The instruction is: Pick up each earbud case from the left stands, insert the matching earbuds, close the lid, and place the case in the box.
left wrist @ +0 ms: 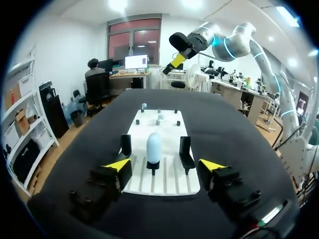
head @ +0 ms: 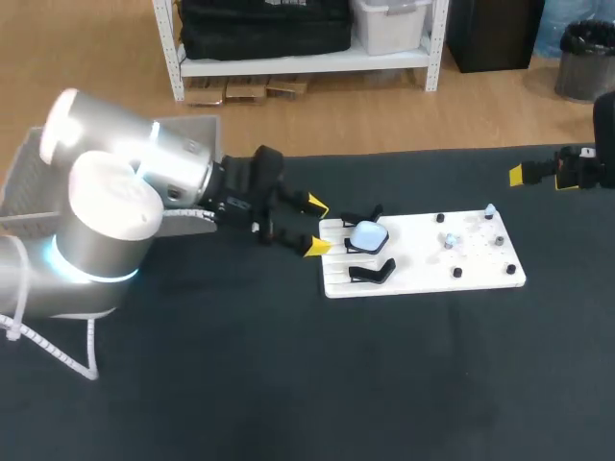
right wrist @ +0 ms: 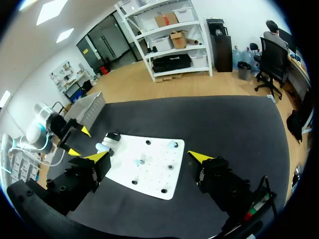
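A pale blue earbud case (head: 368, 234) stands on a black holder at the left end of the white board (head: 423, 271). Empty black stands (head: 371, 272) flank it. My left gripper (head: 317, 226) is open just left of the board, level with the case. In the left wrist view the case (left wrist: 153, 146) stands upright a little ahead of the left gripper (left wrist: 164, 167), and neither finger touches it. Small earbuds (head: 450, 240) lie on the board's right half. My right gripper (head: 538, 174) hovers open off the board's far right corner. From the right wrist view, the right gripper (right wrist: 148, 157) holds nothing above the board (right wrist: 149, 174).
A grey box (head: 197, 128) sits at the table's left, behind my left arm; it also shows as a grey box (right wrist: 89, 104) in the right wrist view. Small black pegs (head: 457, 273) dot the board. The black table (head: 336, 384) spreads wide in front of the board.
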